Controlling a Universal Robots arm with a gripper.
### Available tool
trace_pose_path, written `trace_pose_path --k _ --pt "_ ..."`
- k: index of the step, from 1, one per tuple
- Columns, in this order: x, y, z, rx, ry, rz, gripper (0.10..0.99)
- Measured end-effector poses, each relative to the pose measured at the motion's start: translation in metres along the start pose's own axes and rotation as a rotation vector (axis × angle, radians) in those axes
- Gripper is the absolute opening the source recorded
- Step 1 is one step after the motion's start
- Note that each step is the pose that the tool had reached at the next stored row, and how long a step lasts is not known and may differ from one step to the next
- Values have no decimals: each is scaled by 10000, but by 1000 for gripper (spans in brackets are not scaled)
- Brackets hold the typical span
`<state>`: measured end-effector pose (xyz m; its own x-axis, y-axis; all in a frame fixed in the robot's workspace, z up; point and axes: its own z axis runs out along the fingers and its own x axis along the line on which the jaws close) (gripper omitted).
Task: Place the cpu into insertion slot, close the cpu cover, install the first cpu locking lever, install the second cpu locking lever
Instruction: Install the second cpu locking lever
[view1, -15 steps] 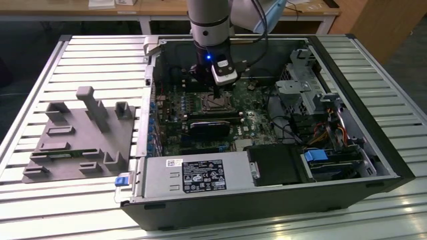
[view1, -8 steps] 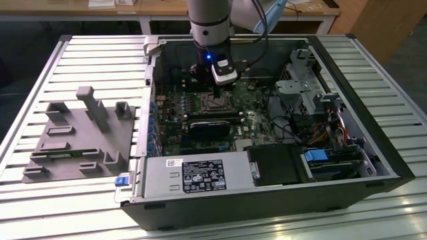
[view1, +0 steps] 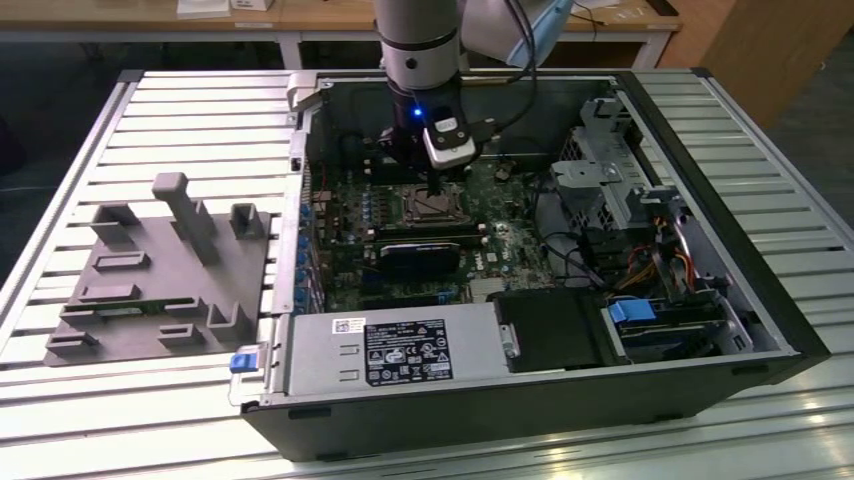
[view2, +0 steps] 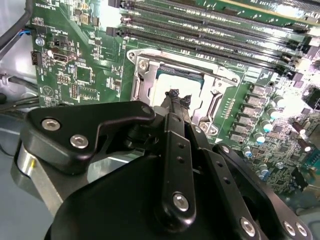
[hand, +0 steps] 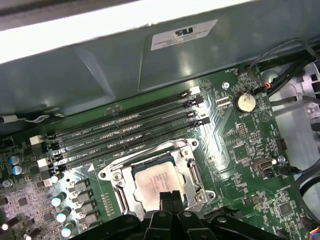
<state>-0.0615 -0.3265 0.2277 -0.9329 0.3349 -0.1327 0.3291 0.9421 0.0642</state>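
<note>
In the exterior view, the black gripper (view1: 435, 190) is seen lowered over the small square silver-rimmed insertion slot (view1: 430, 205) inside the open computer case (view1: 747, 300). In both wrist views, the flat silver-grey square cpu (hand: 159, 181) is seen seated in the slot, framed by the thin silver cpu cover (hand: 187, 150); the fingertips (view2: 179, 97) are pressed together, gripping nothing, right at the chip's edge.

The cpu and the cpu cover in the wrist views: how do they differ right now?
The cpu is a solid, dull silver-grey square plate; the cpu cover is a shinier open metal frame with a large window. The cpu lies inside the insertion slot, while the cpu cover lies down around it, framing its edges. The hand's tips sit over the cpu's edge, not the cover. Both are square, metallic and lie flat.
</note>
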Motion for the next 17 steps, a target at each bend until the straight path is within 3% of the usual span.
trace_pose_path --k 5,17 --pt "-24 -68 -1 -2 0 1 106" --pt "-55 -127 -65 -1 -1 1 106"
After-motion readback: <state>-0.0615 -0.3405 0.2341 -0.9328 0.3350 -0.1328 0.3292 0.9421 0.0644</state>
